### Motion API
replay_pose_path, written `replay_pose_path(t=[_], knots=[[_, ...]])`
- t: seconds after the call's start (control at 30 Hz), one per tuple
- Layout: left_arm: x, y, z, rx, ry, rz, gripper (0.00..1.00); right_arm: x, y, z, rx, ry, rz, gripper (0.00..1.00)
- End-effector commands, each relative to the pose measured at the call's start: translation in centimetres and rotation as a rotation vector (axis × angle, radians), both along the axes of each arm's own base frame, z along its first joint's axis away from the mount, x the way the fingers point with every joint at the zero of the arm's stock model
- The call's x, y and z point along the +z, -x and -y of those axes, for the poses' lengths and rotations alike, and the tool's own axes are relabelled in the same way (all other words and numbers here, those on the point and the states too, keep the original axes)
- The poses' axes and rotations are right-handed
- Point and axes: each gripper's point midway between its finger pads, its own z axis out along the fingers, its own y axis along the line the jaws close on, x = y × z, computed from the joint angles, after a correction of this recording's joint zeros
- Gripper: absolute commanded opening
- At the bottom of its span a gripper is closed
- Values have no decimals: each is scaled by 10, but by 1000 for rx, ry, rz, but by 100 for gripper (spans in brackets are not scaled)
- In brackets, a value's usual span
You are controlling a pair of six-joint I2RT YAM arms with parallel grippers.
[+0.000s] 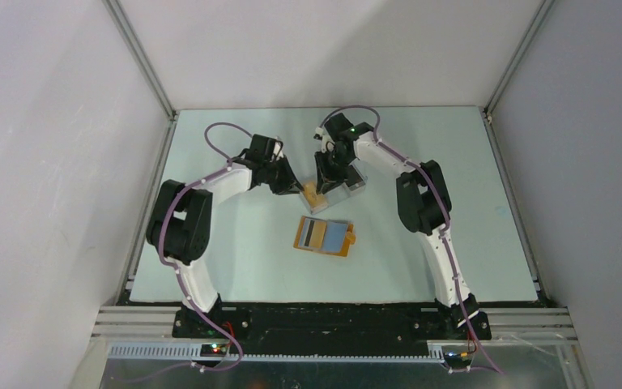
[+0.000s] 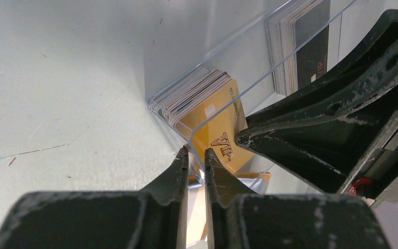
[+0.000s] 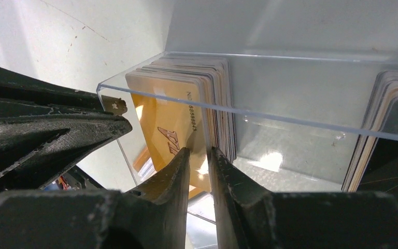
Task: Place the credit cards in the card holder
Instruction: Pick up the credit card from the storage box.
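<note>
The orange card holder [image 1: 301, 235] lies open in the middle of the table, with a dark card [image 1: 314, 232] and a light blue card [image 1: 336, 236] on it. Behind it stands a clear plastic box [image 1: 348, 188] holding stacks of credit cards. My left gripper [image 1: 302, 190] [image 2: 197, 153] is shut on the box's clear wall [image 2: 249, 83] at its corner. My right gripper [image 1: 330, 185] [image 3: 199, 150] reaches in from above. Its fingers stand a narrow gap apart astride a gold card [image 3: 171, 124] [image 2: 223, 129] that leans away from its stack.
A second stack with a dark front card [image 3: 388, 135] [image 2: 300, 46] fills the box's other end. The two grippers sit almost against each other over the box: the right one [image 2: 342, 119] crowds the left wrist view. White walls enclose the table.
</note>
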Motion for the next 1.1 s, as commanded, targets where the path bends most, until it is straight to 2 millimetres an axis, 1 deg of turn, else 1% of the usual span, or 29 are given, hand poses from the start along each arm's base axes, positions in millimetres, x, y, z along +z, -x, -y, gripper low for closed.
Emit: replay_pose_path(t=[0.0,0.27,0.67,0.87,0.9,1.0,1.07], knots=[[-4,-3,4,-24,-26,11,3,43,2,-5,19,-14,91,27],[-4,-3,5,-28,-28,10,2,53,5,-7,23,-17,108,28],[-6,-2,7,-34,-35,5,0,62,7,-11,23,-46,109,26],[-7,-1,6,-34,-38,3,0,68,14,-18,22,-137,54,23],[-7,-1,6,-34,-38,3,0,65,16,-19,24,-158,36,23],[-7,-1,7,-35,-38,1,0,75,17,-24,15,-219,30,21],[-8,-1,6,-35,-40,1,0,72,18,-23,12,-218,18,21]])
